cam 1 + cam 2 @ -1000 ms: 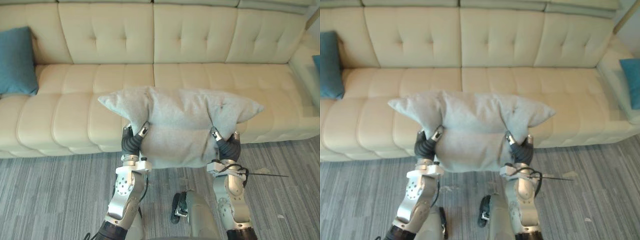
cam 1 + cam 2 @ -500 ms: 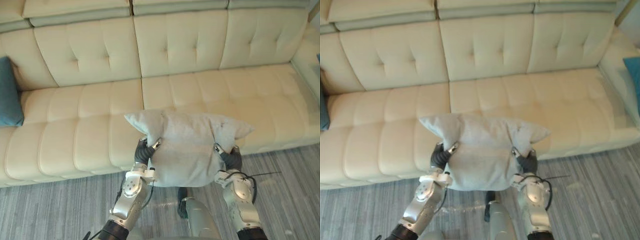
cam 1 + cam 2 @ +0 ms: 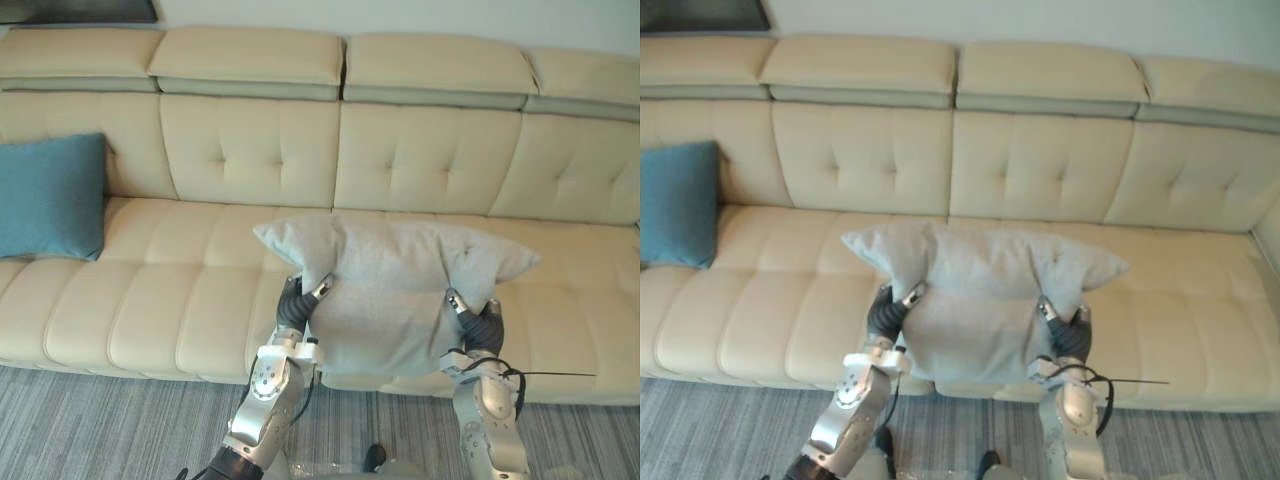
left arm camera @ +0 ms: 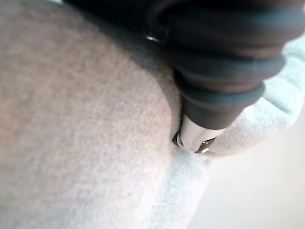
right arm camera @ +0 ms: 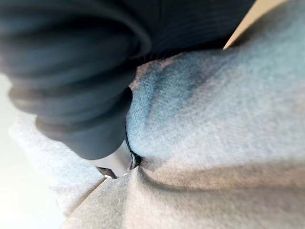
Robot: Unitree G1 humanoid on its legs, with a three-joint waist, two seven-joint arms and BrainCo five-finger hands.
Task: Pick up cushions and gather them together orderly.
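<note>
Large cushion [image 3: 390, 285] — pale grey; small cushion [image 3: 50, 195] teal; sofa [image 3: 250, 150] cream, button-tufted; floor [image 3: 100, 425] grey, seemingly streaked.

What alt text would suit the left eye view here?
The left hand and right hand grip a grey cushion by its sides, holding it up before a cream tufted sofa. A blue cushion leans on the sofa's back at far left.

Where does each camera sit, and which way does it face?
Left eye view: on the head, facing down at the cream sofa, grey cushion and blue cushion; both arms show, with left hand and right hand.
Right eye view: beside it, same scene, slightly offset.
Left wrist view: on the left wrist, close against the grey cushion; that hand's dark cover shows.
Right wrist view: likewise, right wrist.
Shared: all show the grey cushion.
</note>
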